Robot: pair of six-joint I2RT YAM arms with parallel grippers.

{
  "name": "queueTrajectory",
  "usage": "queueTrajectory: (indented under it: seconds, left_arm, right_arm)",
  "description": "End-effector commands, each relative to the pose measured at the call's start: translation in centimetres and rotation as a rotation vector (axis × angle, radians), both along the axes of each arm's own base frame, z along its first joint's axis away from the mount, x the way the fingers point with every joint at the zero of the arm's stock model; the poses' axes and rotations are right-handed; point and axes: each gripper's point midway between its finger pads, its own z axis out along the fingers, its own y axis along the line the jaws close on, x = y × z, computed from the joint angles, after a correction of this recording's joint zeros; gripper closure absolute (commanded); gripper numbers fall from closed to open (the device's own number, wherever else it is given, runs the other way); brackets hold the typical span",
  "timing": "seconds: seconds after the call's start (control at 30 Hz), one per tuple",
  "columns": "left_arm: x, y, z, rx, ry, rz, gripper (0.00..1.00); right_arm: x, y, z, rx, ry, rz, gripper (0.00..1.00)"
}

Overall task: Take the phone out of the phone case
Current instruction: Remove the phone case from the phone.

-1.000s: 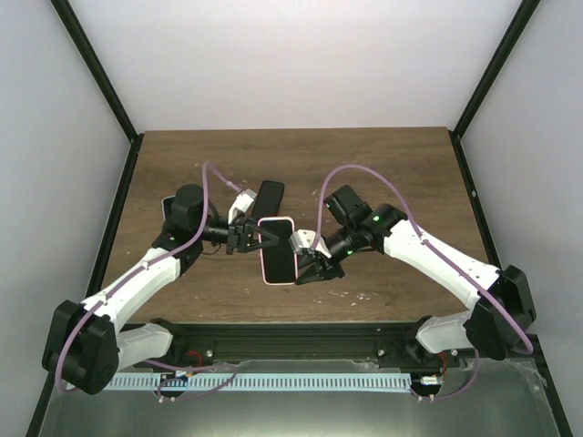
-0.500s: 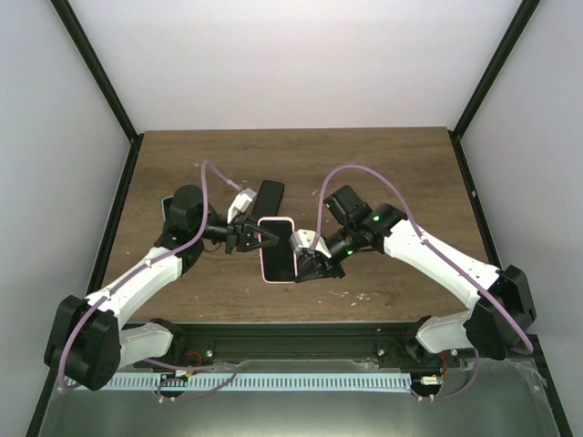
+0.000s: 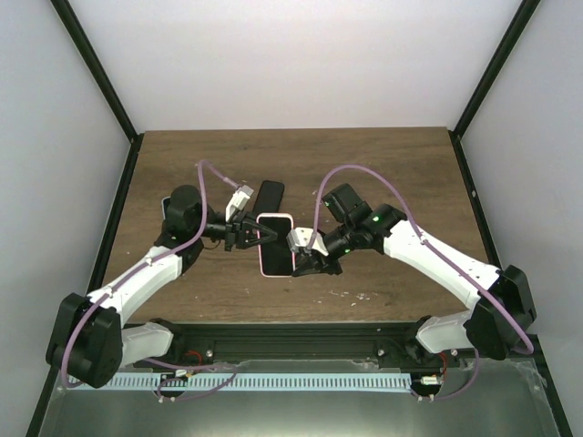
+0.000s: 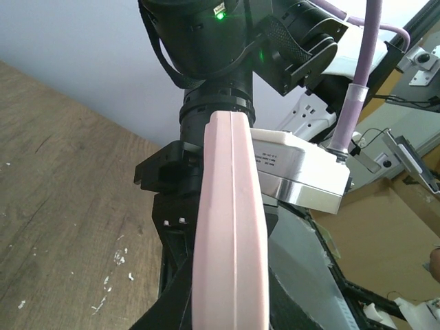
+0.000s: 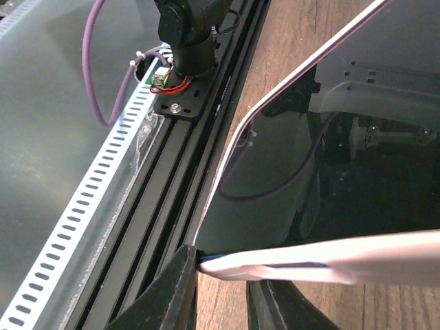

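- Arms: two, the white-and-black left arm (image 3: pixel 146 273) and the white-and-black right arm (image 3: pixel 437 257), each trailing one purple cable (image 3: pixel 364 170).
- End effectors: two, one per arm, both at the same object.
- The left end effector (image 3: pixel 251 233) is closed tight on the left long edge of the pink phone case (image 3: pixel 276 218). Its wrist camera sees that case (image 4: pixel 230 227) edge-on, rising from between the dark fingers.
- The right end effector (image 3: pixel 308 259) sits at the case's near right corner. In its wrist view the fingers (image 5: pixel 177 292) straddle the pink rim, and one touches the corner. Whether they are clamped on it cannot be told.
- Phone cases: one, holding one glossy black-screened phone (image 3: pixel 278 248). The phone is seated inside, with pink rim showing around the screen (image 5: pixel 289 185).
- The cased phone lies between the two end effectors, over the middle of the brown wooden worktop (image 3: pixel 383 173). It is lifted off the wood.
- Other items: two. One flat black rectangular slab (image 3: pixel 270 196) lies angled on the worktop just behind the case, and one dark flat item is partly hidden behind the left arm.
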Motion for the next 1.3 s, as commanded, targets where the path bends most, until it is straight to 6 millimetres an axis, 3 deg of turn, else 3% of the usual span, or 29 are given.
queueTrajectory:
  seconds: [0.0, 0.27, 0.4, 0.83, 1.1, 1.27]
  left_arm:
    - [-0.6, -0.2, 0.4, 0.005, 0.063, -0.031, 1.0]
    - [-0.7, -0.3, 0.2, 0.011, 0.084, -0.048, 1.0]
    - [-1.4, -0.7, 0.0, 0.017, 0.095, -0.085, 1.0]
    - [-1.8, -1.0, -0.2, 0.024, 0.106, -0.109, 1.0]
    - [-1.8, -1.0, -0.2, 0.025, 0.107, -0.111, 1.0]
    - [-1.8, -1.0, -0.2, 0.024, 0.103, -0.109, 1.0]
  right_arm:
    - [3.8, 1.1, 0.3, 0.007, -0.247, -0.043, 0.81]
    - [3.9, 0.9, 1.3, -0.007, -0.313, 0.014, 0.76]
    - [5.1, 1.3, 2.3, -0.001, -0.366, -0.018, 0.76]
    - [6.4, 1.0, 2.8, -0.029, -0.458, -0.037, 0.75]
    - [8.3, 1.5, 3.3, -0.003, -0.462, -0.127, 0.75]
    - [10.7, 1.1, 5.7, 0.089, -0.38, -0.25, 0.74]
